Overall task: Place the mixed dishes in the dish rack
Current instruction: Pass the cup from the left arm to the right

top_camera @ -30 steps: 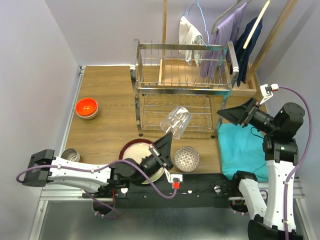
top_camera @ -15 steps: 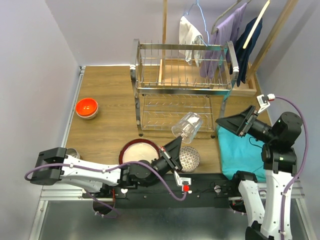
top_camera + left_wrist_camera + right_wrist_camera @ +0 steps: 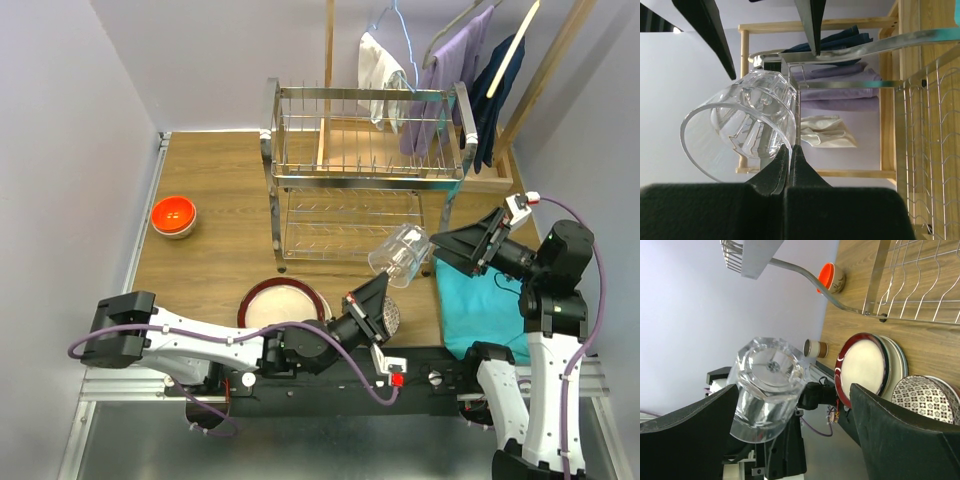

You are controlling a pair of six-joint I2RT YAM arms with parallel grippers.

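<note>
The brown wooden table (image 3: 215,190) fills the middle of the top view. On its far half, upper centre of the frame, stands the two-tier chrome wire dish rack (image 3: 370,180), with upright prongs along the upper tier. No dish can be seen in either tier. Behind it, in the upper right, a wooden clothes stand (image 3: 329,40) carries hanging purple cloths (image 3: 440,90). A teal cloth (image 3: 485,300) lies at the right edge of the table.

The left arm stretches across the bottom of the frame from the lower left. Its left gripper (image 3: 383,283) sits just right of centre, below the rack's lower tier. In the left wrist view this gripper (image 3: 789,152) has its fingers pressed together on the rim wall of the clear faceted drinking glass (image 3: 745,125). The glass (image 3: 400,255) is held tilted in the air, off the table, near the rack's lower right corner.

The right gripper (image 3: 440,241) points in from the right, its tips just beside the glass. From the right wrist its fingers are spread wide apart, with the base of the glass (image 3: 767,385) facing the camera between them. Whether they touch it cannot be told.

Lower centre, a stack of round plates topped by a dark-red-rimmed cream plate (image 3: 283,305) rests on the table. Just to its right is a small bowl with a dark-and-white pattern (image 3: 927,397). A small orange bowl (image 3: 173,213) sits at centre left. A beige cup (image 3: 815,347) stands near the table's front edge.
</note>
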